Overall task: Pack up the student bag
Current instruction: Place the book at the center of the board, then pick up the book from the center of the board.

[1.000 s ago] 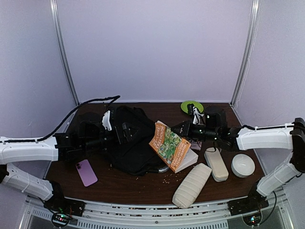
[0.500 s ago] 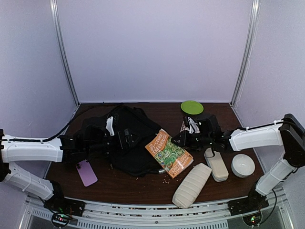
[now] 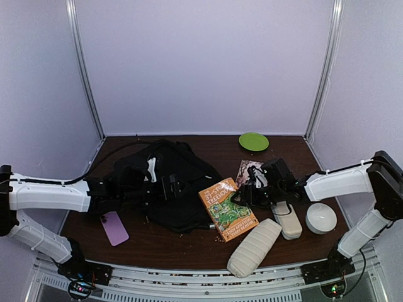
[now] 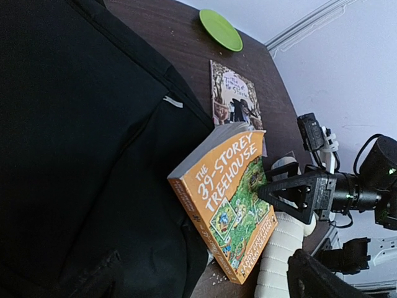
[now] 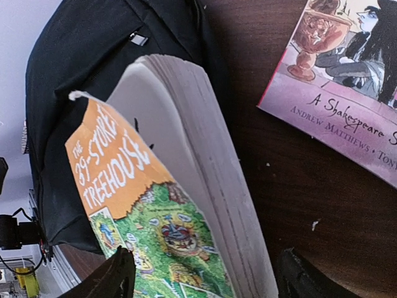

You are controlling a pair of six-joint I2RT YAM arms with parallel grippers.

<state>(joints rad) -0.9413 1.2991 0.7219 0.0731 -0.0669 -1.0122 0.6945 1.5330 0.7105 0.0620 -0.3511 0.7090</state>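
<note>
The student bag (image 3: 165,189), a soft black backpack, lies slumped left of the table's middle. An orange paperback (image 3: 228,208) is held tilted, cover up, beside the bag's rim (image 4: 155,205). My right gripper (image 3: 242,195) grips the book at its right edge; in the right wrist view its fingers (image 5: 115,280) straddle the book (image 5: 155,211). My left gripper (image 3: 176,187) is over the bag's top, open; only one finger (image 4: 313,279) stands out against the black fabric.
A purple-covered book (image 3: 250,170) lies behind the right gripper, a green plate (image 3: 253,141) at the back. A ribbed beige case (image 3: 254,246), a smooth beige case (image 3: 287,219) and a white round object (image 3: 321,218) sit front right. A purple phone (image 3: 114,227) lies front left.
My right gripper still holds the orange book and has lowered and turned it beside the bag. The left arm crept slightly right.
</note>
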